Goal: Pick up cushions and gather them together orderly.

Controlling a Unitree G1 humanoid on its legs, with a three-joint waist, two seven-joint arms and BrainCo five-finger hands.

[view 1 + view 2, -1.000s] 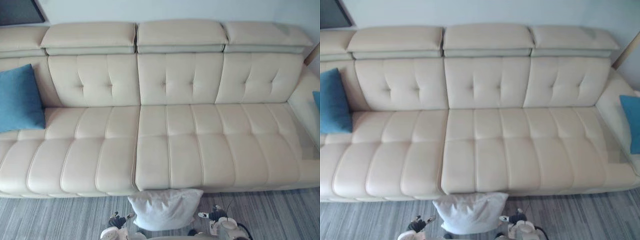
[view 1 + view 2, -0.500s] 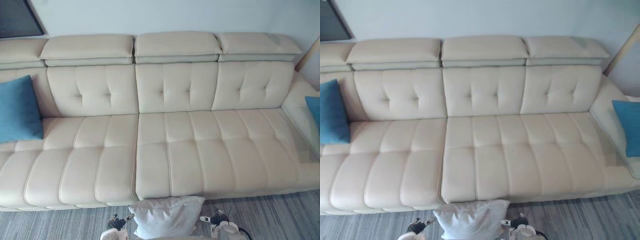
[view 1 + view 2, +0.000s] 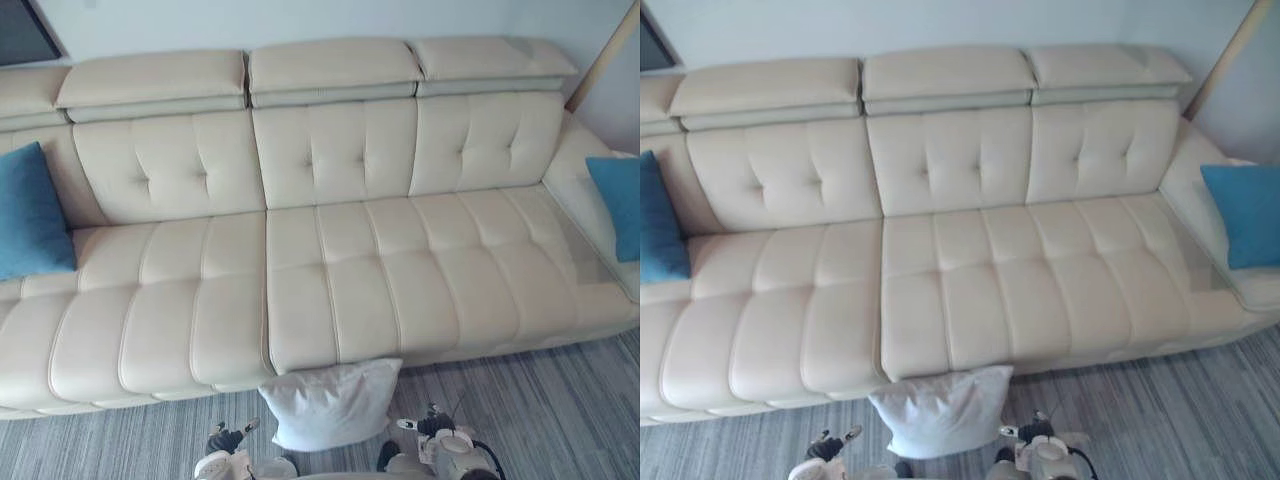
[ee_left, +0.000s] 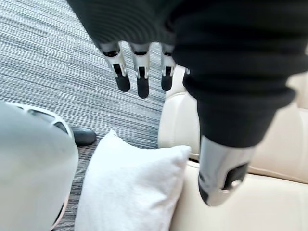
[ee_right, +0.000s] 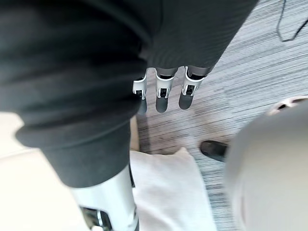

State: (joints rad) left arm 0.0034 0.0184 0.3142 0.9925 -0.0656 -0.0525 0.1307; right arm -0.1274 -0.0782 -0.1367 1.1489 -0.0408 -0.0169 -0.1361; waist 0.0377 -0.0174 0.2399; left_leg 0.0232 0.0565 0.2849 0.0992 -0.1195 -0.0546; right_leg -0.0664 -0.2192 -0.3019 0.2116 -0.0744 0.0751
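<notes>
A white cushion (image 3: 330, 400) stands on the floor, leaning against the front of the cream sofa (image 3: 330, 260). One blue cushion (image 3: 30, 215) rests against the sofa's left end, and another blue cushion (image 3: 618, 205) lies on its right arm. My left hand (image 3: 224, 440) hangs low just left of the white cushion, and my right hand (image 3: 428, 426) just right of it. In the left wrist view the left hand's fingers (image 4: 139, 77) are straight and hold nothing, above the white cushion (image 4: 130, 187). The right hand's fingers (image 5: 163, 94) are straight too, apart from the white cushion (image 5: 168, 187).
Grey striped carpet (image 3: 540, 400) runs along the sofa's front. A wooden pole (image 3: 600, 50) leans at the upper right by the wall. A dark frame (image 3: 22, 30) hangs at the upper left.
The whole picture has shifted, so the camera has moved: more of the sofa's right end and its blue cushion shows. The white cushion and both hands keep their places.
</notes>
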